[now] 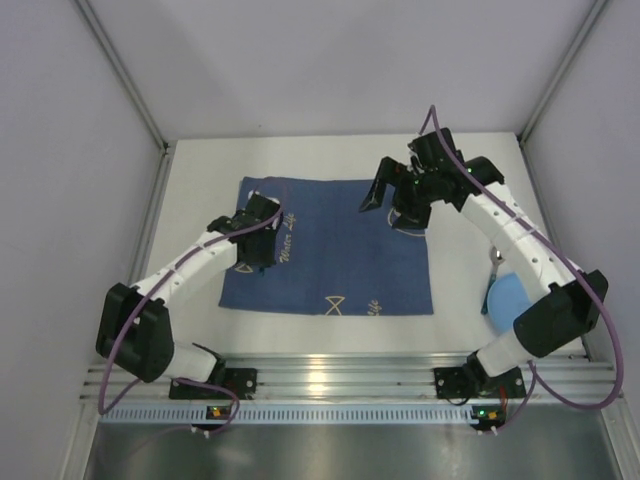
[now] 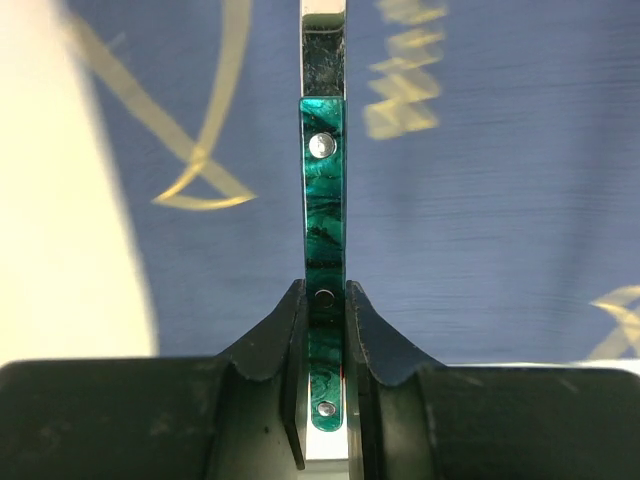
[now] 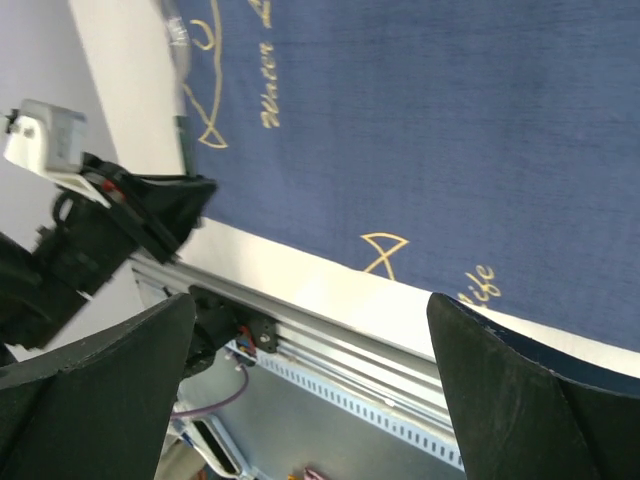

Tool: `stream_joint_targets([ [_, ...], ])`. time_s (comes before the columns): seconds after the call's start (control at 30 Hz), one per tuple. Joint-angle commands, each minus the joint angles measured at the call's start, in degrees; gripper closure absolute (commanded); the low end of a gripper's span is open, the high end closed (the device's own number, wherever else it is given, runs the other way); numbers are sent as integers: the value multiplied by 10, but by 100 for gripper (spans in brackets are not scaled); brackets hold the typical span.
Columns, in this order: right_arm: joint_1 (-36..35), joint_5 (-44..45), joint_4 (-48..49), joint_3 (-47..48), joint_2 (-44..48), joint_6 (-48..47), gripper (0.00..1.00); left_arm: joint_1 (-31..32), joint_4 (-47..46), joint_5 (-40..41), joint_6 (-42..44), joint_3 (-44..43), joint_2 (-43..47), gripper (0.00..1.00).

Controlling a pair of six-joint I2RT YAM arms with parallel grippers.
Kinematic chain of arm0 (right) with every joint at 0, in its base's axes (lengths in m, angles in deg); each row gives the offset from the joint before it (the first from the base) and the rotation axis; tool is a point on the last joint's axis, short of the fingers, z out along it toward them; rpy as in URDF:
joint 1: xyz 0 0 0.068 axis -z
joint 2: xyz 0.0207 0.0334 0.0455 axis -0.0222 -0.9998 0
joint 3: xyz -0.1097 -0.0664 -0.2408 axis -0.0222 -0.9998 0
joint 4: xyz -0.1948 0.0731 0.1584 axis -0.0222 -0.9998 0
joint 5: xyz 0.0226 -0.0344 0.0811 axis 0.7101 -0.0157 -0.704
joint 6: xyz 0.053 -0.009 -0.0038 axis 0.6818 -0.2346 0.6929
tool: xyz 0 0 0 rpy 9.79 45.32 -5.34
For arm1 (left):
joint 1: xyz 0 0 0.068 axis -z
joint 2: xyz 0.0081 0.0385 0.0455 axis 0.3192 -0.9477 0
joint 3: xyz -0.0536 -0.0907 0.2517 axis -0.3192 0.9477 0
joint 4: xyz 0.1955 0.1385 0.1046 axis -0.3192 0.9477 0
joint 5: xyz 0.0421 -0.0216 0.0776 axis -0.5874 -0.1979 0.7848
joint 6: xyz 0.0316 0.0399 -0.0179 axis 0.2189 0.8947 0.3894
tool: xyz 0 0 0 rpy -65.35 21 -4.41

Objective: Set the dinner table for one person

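Observation:
The white dinner table [image 1: 200,190] carries a dark blue cloth mat [image 1: 330,245] with pale stitched designs. My left gripper [image 1: 262,240] is low over the mat's left part. In the left wrist view it [image 2: 325,292] is shut on the marbled green handle of a piece of cutlery [image 2: 324,190] with metal rivets. The metal end runs out of the top of that view. My right gripper [image 1: 392,208] is raised over the mat's far right part, open and empty. It shows wide open in the right wrist view [image 3: 310,300].
A light blue rounded object [image 1: 505,295] lies on the table to the right of the mat, beside the right arm. A small metal piece [image 1: 495,258] lies just beyond it. Grey walls enclose the table. A metal rail [image 1: 340,375] runs along the near edge.

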Motion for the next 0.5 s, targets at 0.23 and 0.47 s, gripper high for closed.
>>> stream_joint_targets([
  [0.23, 70, -13, -7, -122, 99, -58, 0, -126, -1, -44, 104, 29, -32, 100],
  [0.47, 148, -14, -11, -172, 140, -95, 0, -149, -17, -78, 109, 19, -72, 94],
])
